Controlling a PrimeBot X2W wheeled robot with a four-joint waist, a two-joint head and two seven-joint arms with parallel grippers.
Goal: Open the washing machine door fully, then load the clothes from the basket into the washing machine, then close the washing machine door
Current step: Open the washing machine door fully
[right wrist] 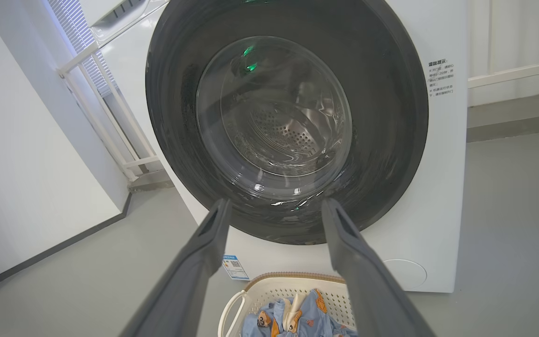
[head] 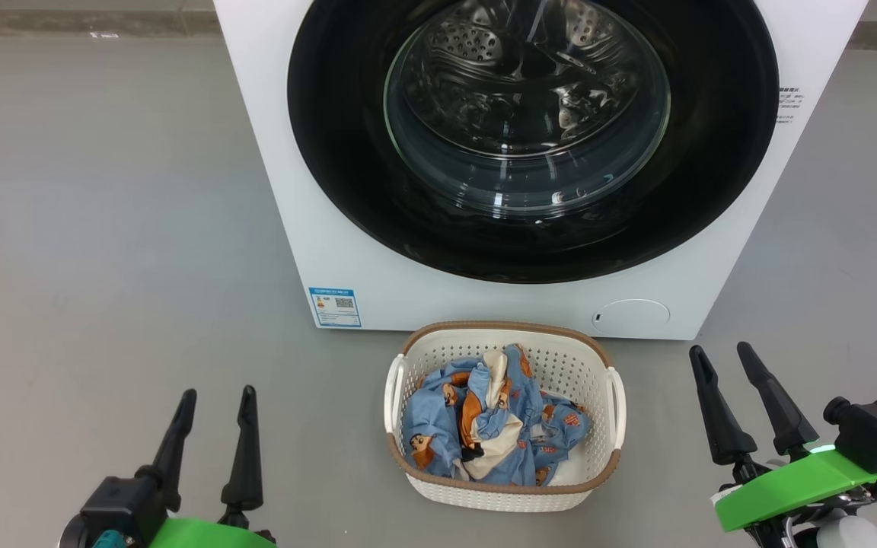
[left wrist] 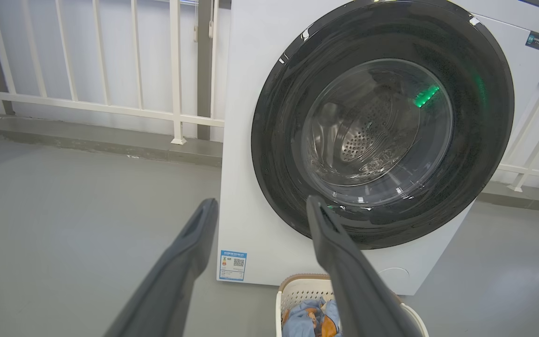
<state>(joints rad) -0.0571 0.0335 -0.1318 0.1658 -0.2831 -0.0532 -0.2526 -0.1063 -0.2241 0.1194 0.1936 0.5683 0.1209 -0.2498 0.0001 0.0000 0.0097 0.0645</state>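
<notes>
The washing machine door (head: 530, 114) is sitting shut, flush in the front of the washing machine (head: 332, 251), so step one is not yet begun. Its bulging glass is facing straight out toward the robot, with the steel drum glinting through it. Being round, the door has no long axis of its own; its glossy black rim is taking up nearly the whole front panel.

Just below it the basket (head: 507, 327) is resting on the grey floor (head: 103, 228), right against the foot of the machine, between the blue label sticker (head: 334, 306) and the small round service flap (head: 631, 314). That spot looks chosen for a short lift up into the drum, though it may be lying in the door's swing path. Its handles are showing at its left and right ends, so its long axis seems to be running side to side along the machine's front, mouth upward. The clothes (head: 484, 418) are lying bunched inside it, blue fabric with a cream piece on top.

Further out, the left gripper (head: 218, 390) and the right gripper (head: 719, 347) are flanking the basket, well apart from it, fingers spread wide and empty, pointing at the machine. I judge both are parked ready, leaving the middle free for the reach to the door.
</notes>
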